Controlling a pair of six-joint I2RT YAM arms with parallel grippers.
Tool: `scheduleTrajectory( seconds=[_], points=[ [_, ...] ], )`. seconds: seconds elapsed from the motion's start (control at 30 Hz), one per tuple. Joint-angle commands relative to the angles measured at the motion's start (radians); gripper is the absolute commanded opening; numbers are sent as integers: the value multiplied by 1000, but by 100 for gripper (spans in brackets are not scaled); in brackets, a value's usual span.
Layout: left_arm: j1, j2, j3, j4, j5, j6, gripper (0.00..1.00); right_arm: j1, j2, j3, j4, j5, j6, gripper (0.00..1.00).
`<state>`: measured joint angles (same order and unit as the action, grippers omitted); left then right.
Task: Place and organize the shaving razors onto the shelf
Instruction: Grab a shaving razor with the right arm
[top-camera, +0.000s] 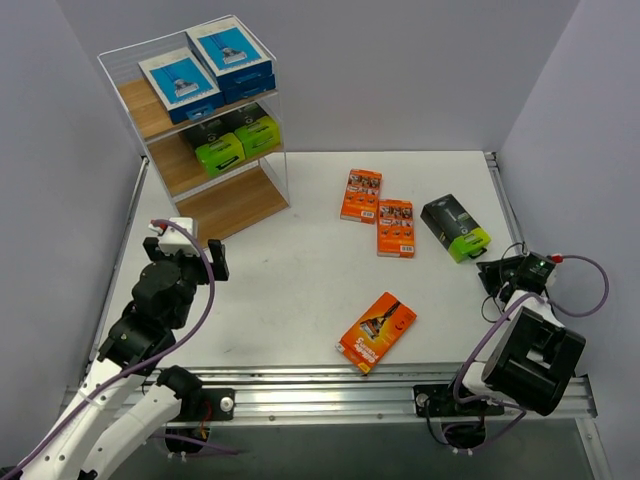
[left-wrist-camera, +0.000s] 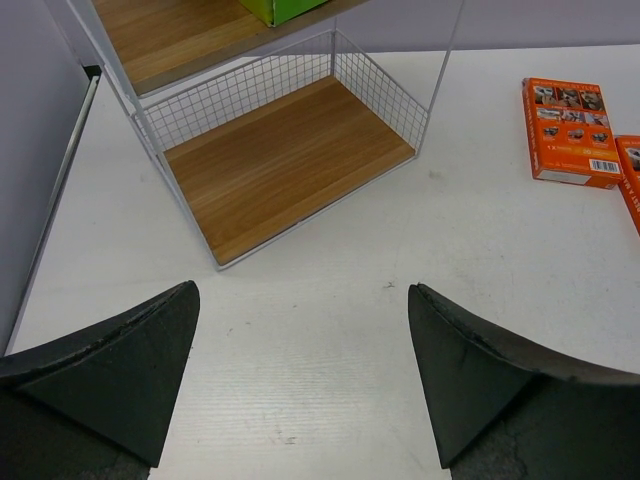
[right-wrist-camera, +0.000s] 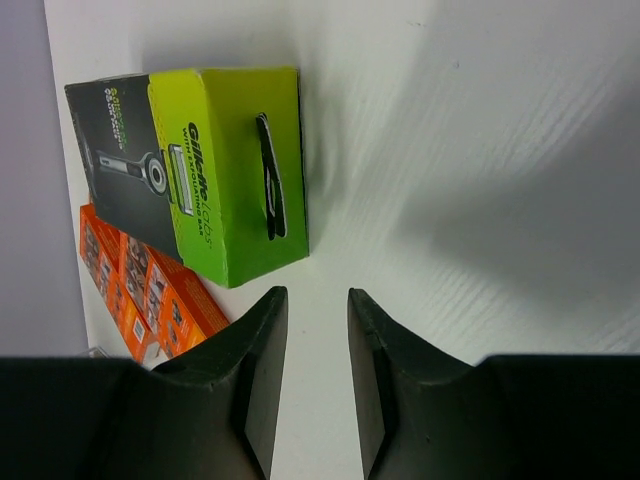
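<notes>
The shelf (top-camera: 230, 205) stands at the back left. Blue-and-white shaving razors (top-camera: 205, 70) lie on its top board and black-and-lime packs (top-camera: 235, 143) on the middle one. The bottom board (left-wrist-camera: 280, 160) is bare. Two orange packs (top-camera: 361, 194) (top-camera: 396, 228) and a black-and-lime pack (top-camera: 455, 228) lie mid-table, and a third orange pack (top-camera: 377, 332) lies nearer the front. My left gripper (left-wrist-camera: 302, 290) is wide open over bare table, short of the shelf. My right gripper (right-wrist-camera: 316, 292) is open by a narrow gap with nothing in it, just short of the black-and-lime pack (right-wrist-camera: 230, 170).
Grey walls close in the table on the left, back and right. A metal rail (top-camera: 400, 380) runs along the near edge by the arm bases. In the left wrist view an orange pack (left-wrist-camera: 568, 130) lies to the right of the shelf.
</notes>
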<state>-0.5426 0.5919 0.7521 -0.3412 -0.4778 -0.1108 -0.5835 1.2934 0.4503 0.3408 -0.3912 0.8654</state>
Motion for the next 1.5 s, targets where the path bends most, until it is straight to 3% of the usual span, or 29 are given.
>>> scheduleTrajectory(
  seconds=[0.0, 1.47],
  points=[
    [0, -9, 27, 18, -2, 5, 94, -7, 12, 40, 78, -11, -39, 27],
    [10, 86, 33, 41, 22, 43, 94, 5, 302, 156, 294, -18, -105, 29]
  ],
)
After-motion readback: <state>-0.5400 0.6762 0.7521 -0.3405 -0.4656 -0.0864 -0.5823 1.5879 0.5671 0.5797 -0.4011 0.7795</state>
